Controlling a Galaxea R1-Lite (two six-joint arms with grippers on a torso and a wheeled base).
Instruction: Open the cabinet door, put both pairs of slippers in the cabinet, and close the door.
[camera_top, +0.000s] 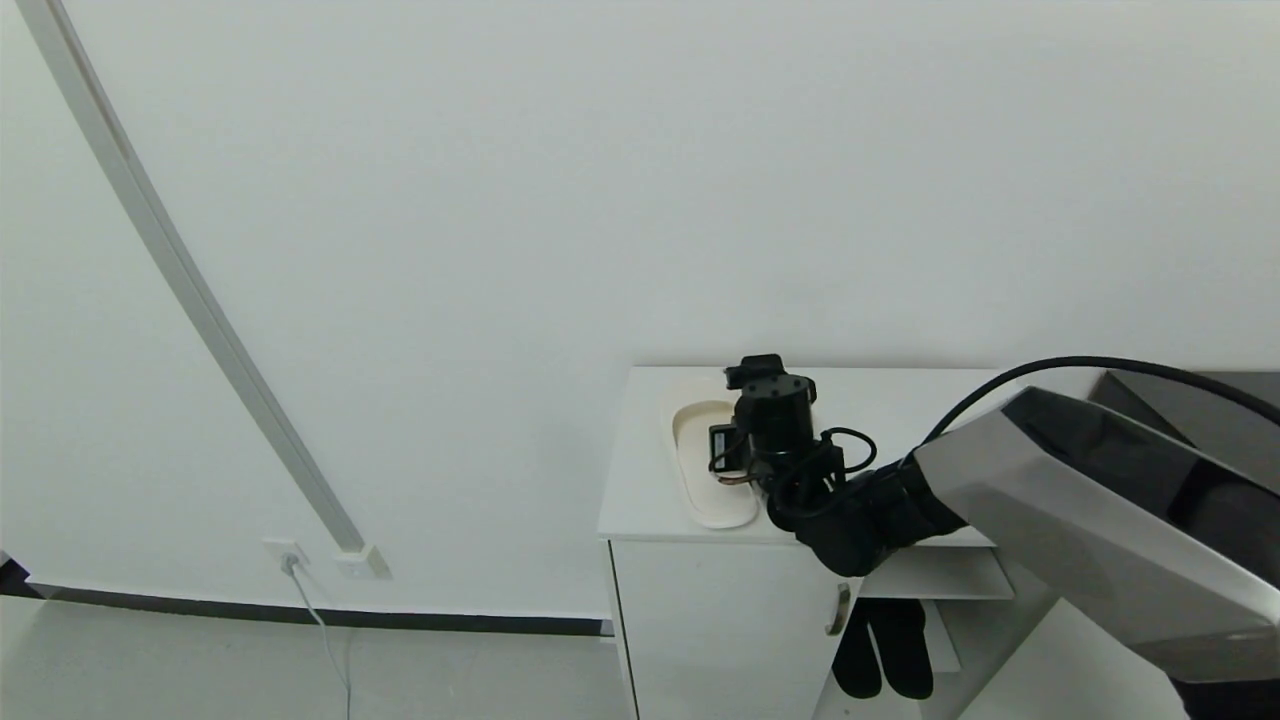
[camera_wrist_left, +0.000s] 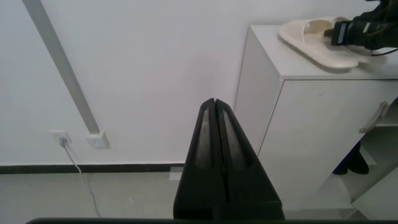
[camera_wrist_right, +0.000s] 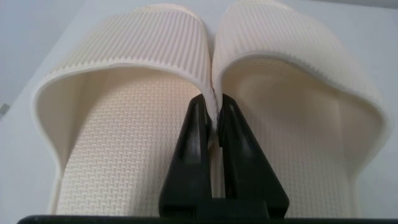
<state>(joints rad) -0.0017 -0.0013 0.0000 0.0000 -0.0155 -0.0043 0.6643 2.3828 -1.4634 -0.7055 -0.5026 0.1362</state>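
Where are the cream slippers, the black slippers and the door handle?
cream slippers (camera_wrist_right: 124, 56): right wrist view, ribbed strap of one
black slippers (camera_top: 905, 650): head view, middle of one
door handle (camera_top: 840, 610): head view, mid-bar

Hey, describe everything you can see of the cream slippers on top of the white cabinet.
The cream slippers are a slide-style pair that looks like soft moulded foam or rubber, with ribbed upper bands and a fine woven-looking texture on the footbeds. They lie flat, side by side with their inner edges touching, on the cabinet top, toward its left side and reaching the front edge. The right gripper is closed on the two adjoining inner edges, pinching them together.
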